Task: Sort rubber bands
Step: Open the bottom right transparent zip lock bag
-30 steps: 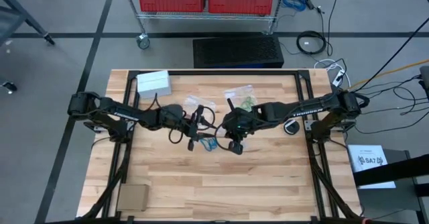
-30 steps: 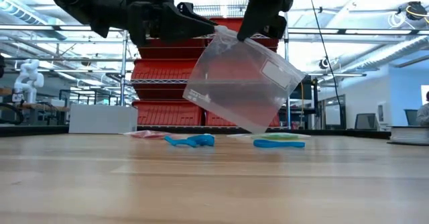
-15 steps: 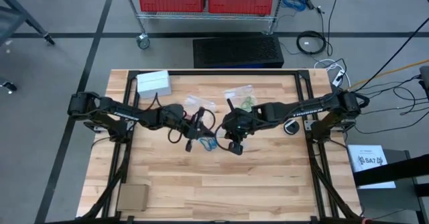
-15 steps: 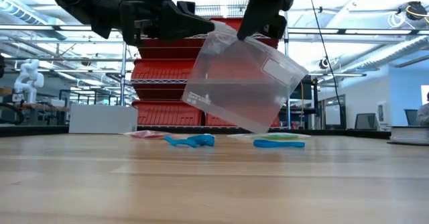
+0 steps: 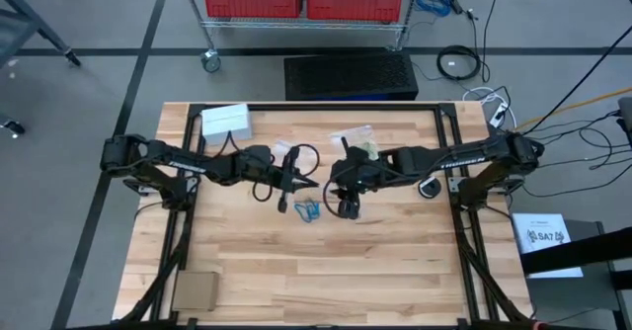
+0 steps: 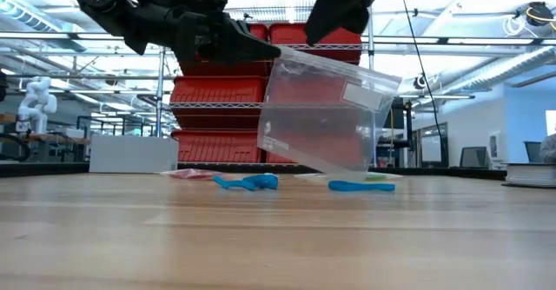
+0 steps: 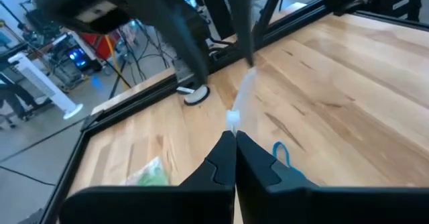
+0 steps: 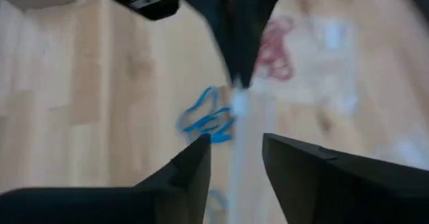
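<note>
From above, the two arms met over the middle of the wooden table (image 5: pixel 247 271). The left gripper (image 5: pixel 308 184) pointed toward the right gripper (image 5: pixel 342 194), and the blue rubber bands (image 5: pixel 308 209) lay on the wood just below the gap between them. A white box (image 5: pixel 225 122) sat near the table's far left corner.

At table height, the left gripper (image 6: pixel 261 49) was pinched shut on the upper corner of a clear plastic bag (image 6: pixel 320 116), which hung tilted above the wood — its lower edge near the table. The right gripper (image 6: pixel 340 8) stood just above the bag's top edge, and whether it touched the bag could not be told. Blue rubber bands (image 6: pixel 248 182) lay on the table in front of the bag, more blue ones (image 6: pixel 358 186) beside them, red ones (image 6: pixel 189 174) further left.

In the left wrist view, the left gripper's fingers (image 7: pixel 251 167) were closed together on the bag's edge (image 7: pixel 236 113); a blue band (image 7: pixel 281 153) lay on the wood just beyond.

In the right wrist view, the right gripper's fingers (image 8: pixel 315 174) stood apart, holding nothing — the bag's edge (image 8: pixel 240 127) ran between them toward the left gripper. Blue bands (image 8: pixel 206 120) and red bands (image 8: pixel 276 46) lay on the table beneath.
</note>
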